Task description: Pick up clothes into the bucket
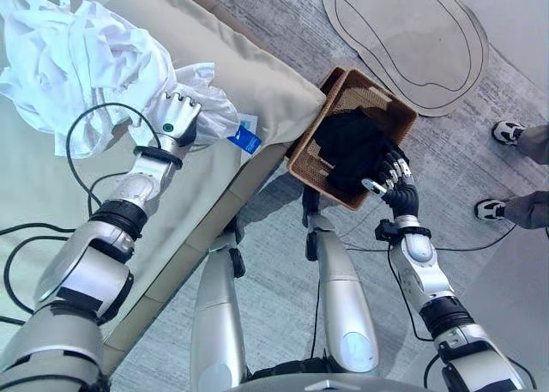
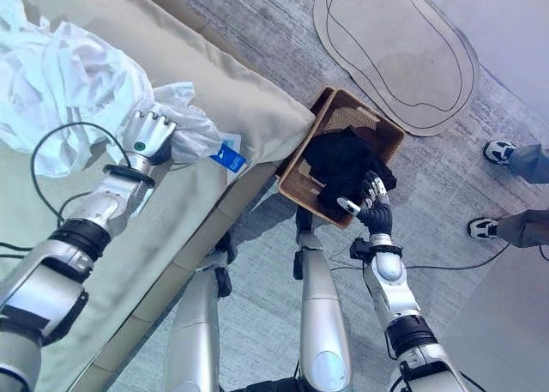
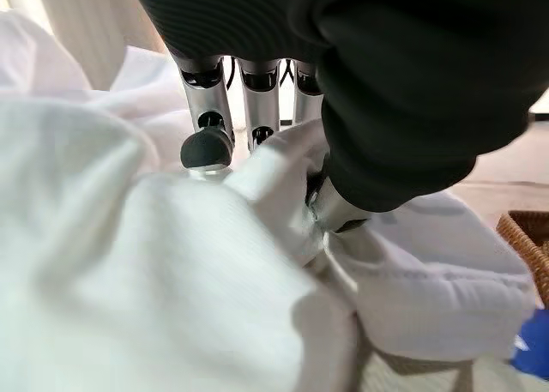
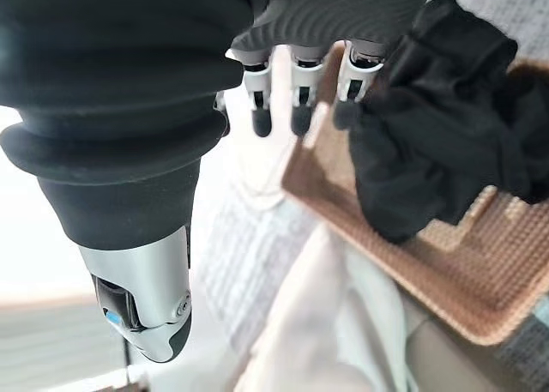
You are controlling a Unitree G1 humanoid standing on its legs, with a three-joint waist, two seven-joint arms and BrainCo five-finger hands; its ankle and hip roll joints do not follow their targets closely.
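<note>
We see L hand [image 1: 177, 115] w/ fingers curled into white clothes [image 1: 77, 62] on the beige sofa [image 1: 257, 87]. R hand [image 1: 391, 179] hangs relaxed, holding nothing, over woven basket [image 1: 304, 159] w/ black garment [image 1: 352, 147] inside.

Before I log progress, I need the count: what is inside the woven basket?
A bundle of black clothing lies in the woven basket, draped toward its near rim beside the right hand. Some bare woven floor shows; whatever lies beneath the bundle is hidden.

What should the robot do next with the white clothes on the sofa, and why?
Probably lift the left hand and carry the white clothes toward the basket. Its fingers are already curled into the cloth, the black garment already lies in the basket, and the right hand is open beside it.
</note>
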